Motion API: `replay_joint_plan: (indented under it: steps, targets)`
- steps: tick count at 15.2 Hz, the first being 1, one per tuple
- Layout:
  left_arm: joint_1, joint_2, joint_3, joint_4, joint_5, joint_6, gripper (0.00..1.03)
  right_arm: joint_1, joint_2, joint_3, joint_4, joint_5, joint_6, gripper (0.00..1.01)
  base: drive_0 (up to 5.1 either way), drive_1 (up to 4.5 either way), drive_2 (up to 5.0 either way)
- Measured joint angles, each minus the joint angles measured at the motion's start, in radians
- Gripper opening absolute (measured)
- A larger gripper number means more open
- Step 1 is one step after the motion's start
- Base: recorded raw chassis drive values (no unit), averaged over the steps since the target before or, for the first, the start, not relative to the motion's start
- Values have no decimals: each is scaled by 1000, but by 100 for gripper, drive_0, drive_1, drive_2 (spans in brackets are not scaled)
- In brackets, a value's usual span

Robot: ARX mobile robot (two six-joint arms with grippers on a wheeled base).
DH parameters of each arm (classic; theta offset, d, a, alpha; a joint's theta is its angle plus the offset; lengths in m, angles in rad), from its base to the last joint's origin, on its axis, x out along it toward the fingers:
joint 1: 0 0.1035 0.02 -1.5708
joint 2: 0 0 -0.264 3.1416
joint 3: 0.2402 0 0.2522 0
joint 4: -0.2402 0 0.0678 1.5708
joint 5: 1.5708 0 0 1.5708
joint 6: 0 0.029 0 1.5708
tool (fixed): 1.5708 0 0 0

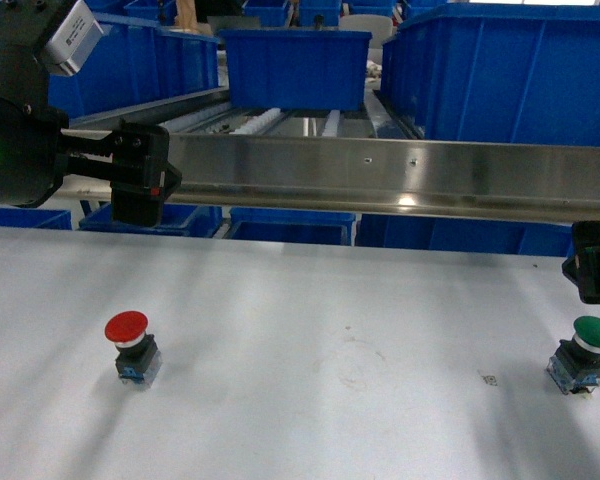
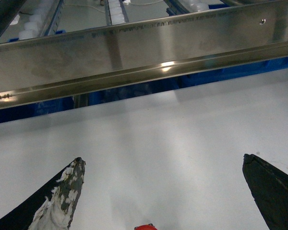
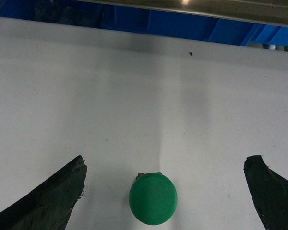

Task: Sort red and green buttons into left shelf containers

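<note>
While both buttons sit untouched on the white table [image 1: 300, 330], each arm hovers over its own one. Red button [image 1: 130, 343] is lower left of the head frame, upright, cap up. Green button [image 1: 584, 352] is at the lower right edge, upright, slightly tilted.

Left gripper [image 2: 163, 191]: jaws wide open, holding nothing. In the left wrist view only a sliver of red cap [image 2: 145, 226] shows at the bottom edge, roughly centred between the two fingers but behind their tips, toward the wrist. So the jaws sit forward of the button; my guess is the arm needs to pull back and drop before closing.

Right gripper [image 3: 165, 189]: jaws also wide open, empty. In the right wrist view the green cap [image 3: 153, 198] lies low centre, between the fingers, slightly left of midline, again a bit behind the tips. It is better lined up than red, so the right arm looks nearer to a grasp.

Caps are round, so no long axis from above; the blocky bases would set the grip angle.

Blue bins [image 1: 295, 65] stand at the top of the head frame behind a steel rail [image 1: 380, 175], well apart from both buttons.

No readable writing; fine engraved marks on the rail are too small to read.
</note>
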Motion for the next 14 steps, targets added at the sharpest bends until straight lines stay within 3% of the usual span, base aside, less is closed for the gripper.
replay_joint_plan:
  steps: [3,6,7,11,14]
  targets:
    - [0,0,0,0,0,0,98,0,6,2,14,13,-4,98,0,0,0]
    - [0,0,0,0,0,2,98,7,68,44,-59,1,-20,98,0,0,0]
    - [0,0,0,0,0,2,98,8,98,81,-96,-21,-19,98,0,0,0]
    - [0,0,0,0,0,3,98,6,194,227,-194,-26,-27,98,0,0,0]
    - [0,0,0,0,0,3,98,5,329,347,-273,-5,-56,98,0,0,0]
